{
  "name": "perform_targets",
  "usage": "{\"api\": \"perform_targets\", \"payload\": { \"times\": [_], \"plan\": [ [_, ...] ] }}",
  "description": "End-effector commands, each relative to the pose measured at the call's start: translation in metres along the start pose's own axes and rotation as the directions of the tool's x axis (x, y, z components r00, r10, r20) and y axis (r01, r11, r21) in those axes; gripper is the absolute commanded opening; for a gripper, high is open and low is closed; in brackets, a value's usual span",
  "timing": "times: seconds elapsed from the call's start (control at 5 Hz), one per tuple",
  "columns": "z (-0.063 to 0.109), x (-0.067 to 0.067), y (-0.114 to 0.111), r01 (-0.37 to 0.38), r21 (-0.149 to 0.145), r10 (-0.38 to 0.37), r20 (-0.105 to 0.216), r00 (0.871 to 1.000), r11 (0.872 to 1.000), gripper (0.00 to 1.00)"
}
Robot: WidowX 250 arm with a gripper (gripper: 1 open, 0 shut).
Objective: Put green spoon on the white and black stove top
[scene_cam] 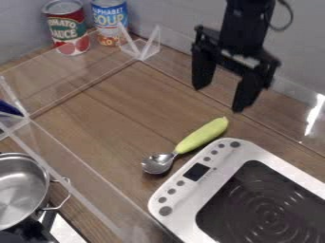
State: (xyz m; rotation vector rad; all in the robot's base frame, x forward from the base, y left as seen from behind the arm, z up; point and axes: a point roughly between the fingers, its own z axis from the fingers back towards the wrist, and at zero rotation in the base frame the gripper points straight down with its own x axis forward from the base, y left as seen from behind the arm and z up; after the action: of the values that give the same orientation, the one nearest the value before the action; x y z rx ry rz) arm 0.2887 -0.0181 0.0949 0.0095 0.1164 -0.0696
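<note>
**Camera view: open gripper hanging above the desk, spoon lying free**

Camera looks down across a wooden desk (114, 114). From the top edge of the picture the black arm comes straight down, and its gripper (226, 85) points at the desk with both dark fingers spread wide apart. Nothing sits between them; bare wood shows through the gap. The finger nearer the camera reaches a little lower in the picture than the other one.

Below the gripper and slightly toward the camera lies the green spoon (187, 144), flat on the wood, apart from the fingers. Its thick yellow-green handle points up toward the gripper, and its shiny round bowl lies at the end farther from it, down and to the left.

Just beside the spoon, farther from the gripper toward the bottom right corner, sits the white and black stove top (241, 204), its black ringed surface bare. The spoon's handle lies close along its white rim; I cannot tell whether they touch.

Well away to the gripper's left, at the far back, stand two cans (86, 26). A steel pot (19, 195) sits in the bottom left corner, beyond a clear plastic divider (76, 85).
</note>
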Motion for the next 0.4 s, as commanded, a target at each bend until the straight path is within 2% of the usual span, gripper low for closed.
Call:
{"api": "perform_targets", "payload": {
  "times": [0.0, 0.2],
  "plan": [
    [-0.019, -0.001, 0.004, 0.025, 0.009, -0.025, 0.023, 0.999, 1.0, 1.0],
    [-0.04, -0.001, 0.01, 0.047, 0.011, -0.047, 0.019, 0.999, 0.999, 1.0]
  ]
}}
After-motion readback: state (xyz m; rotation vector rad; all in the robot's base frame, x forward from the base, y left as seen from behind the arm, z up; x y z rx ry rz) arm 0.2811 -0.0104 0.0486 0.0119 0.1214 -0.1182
